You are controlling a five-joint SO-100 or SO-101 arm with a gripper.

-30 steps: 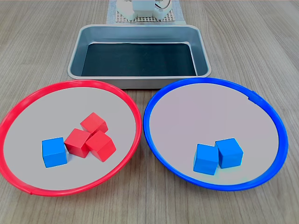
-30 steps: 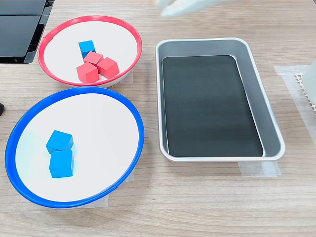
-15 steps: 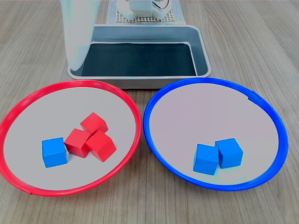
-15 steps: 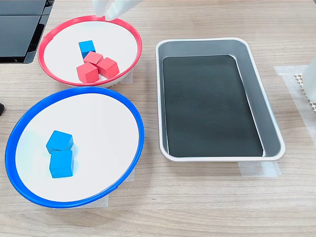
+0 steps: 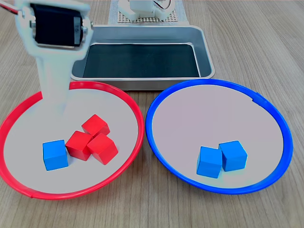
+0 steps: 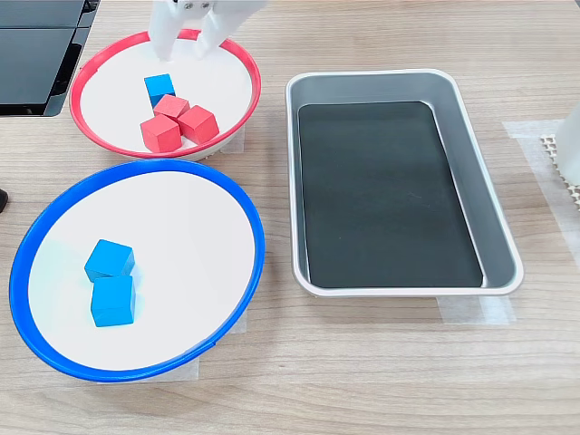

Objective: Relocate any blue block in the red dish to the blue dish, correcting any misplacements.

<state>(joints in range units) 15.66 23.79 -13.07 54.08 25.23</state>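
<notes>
Wood-grain desk setup: gripper (image 6: 184, 41) hangs spread wide over the red dish (image 6: 243, 68), the blue block (image 6: 159, 89) just below its fingertips untouched, so it looks like the reach step, and next it needs to drop straight down and pinch before carrying to the blue dish (image 6: 245, 213).

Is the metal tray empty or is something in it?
Empty. In both exterior views the metal tray shows only its bare dark bottom; no blocks lie inside.

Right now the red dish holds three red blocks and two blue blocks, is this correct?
Not quite. The red dish holds three red blocks but only one blue block, as the first exterior view shows. The two other blue blocks lie in the blue dish.
</notes>
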